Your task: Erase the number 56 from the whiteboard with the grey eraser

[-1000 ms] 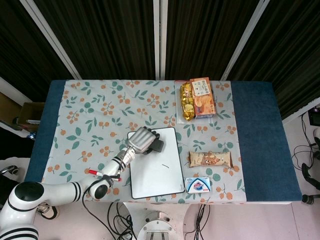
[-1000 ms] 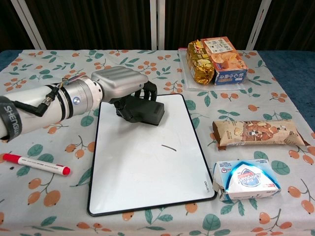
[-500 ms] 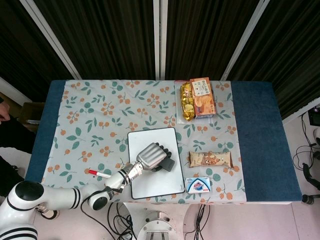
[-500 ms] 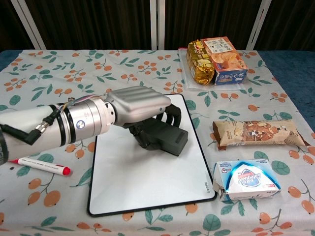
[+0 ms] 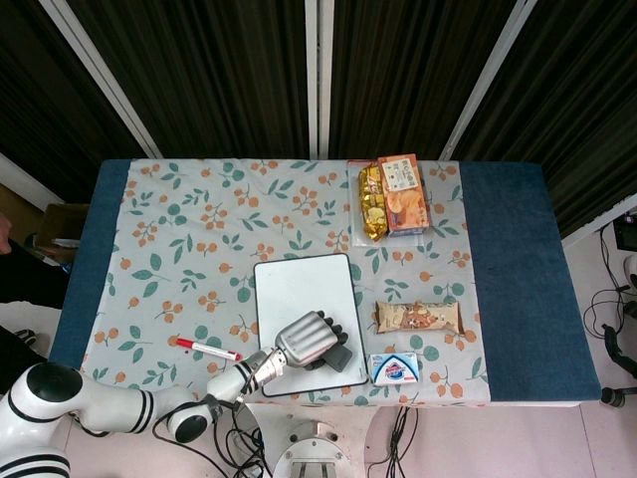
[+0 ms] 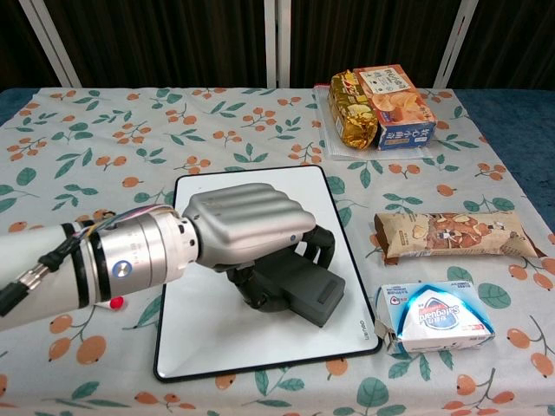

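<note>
Chest view: I am gripping the grey eraser [image 6: 295, 290] with my left hand [image 6: 243, 230], fingers curling over its top while its base is pressing flat on the near right part of the whiteboard [image 6: 217, 342]. From the head view, the left hand [image 5: 311, 342] is sitting over the board's near end, close to the tabletop's front edge. I am seeing no writing on the visible white surface around the hand; the part beneath it is hidden. My right hand is appearing in neither camera. Just right of the board's near corner, a blue-and-white packet [image 6: 436, 317] is lying on the floral tablecloth [image 6: 95, 147]. Partly hidden behind my forearm on the left, a red marker [image 5: 208, 349] is resting beside the board. Further back on the right, a brown snack bar [image 6: 455, 235] is lying lengthwise. At the far side, a gold snack bag [image 6: 353, 109] and an orange-and-blue box [image 6: 395, 106] are lying touching, side by side.
</note>
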